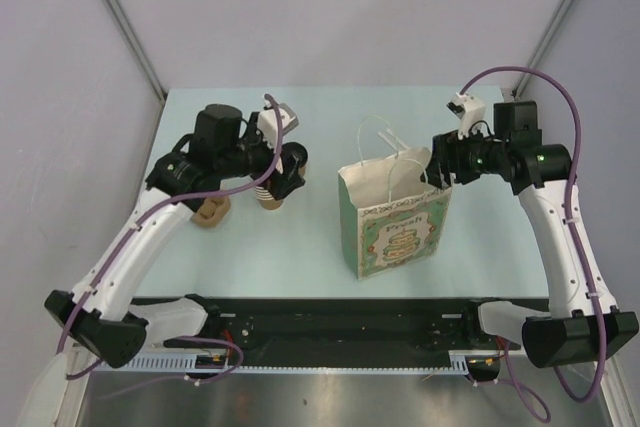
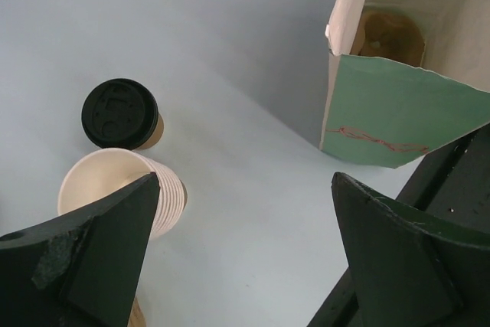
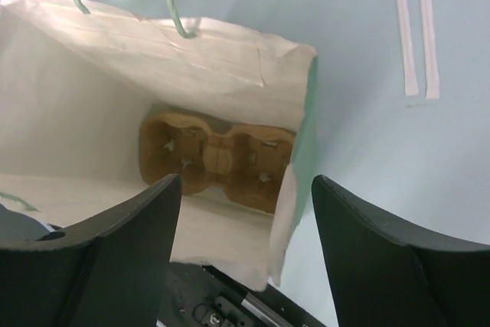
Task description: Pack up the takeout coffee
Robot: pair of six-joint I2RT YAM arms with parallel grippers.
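Note:
The takeout coffee [image 2: 120,112], a small brown cup with a black lid, stands on the table, apart from the bag. My left gripper [image 2: 245,227] is open and empty above the table; its left finger is over the stack of nested cups [image 2: 115,189]. In the top view the left gripper [image 1: 287,172] hovers over the cups and I can pick out the lidded cup there. The paper bag [image 1: 395,217] stands open at centre. My right gripper [image 3: 245,212] is open, its fingers straddling the bag's right wall [image 3: 295,189].
A brown pulp cup carrier [image 3: 218,158] lies at the bottom of the bag and also shows in the left wrist view [image 2: 387,36]. Two paper-wrapped straws [image 3: 417,28] lie on the table beyond the bag. A brown object [image 1: 210,212] sits left of the cup stack [image 1: 270,197].

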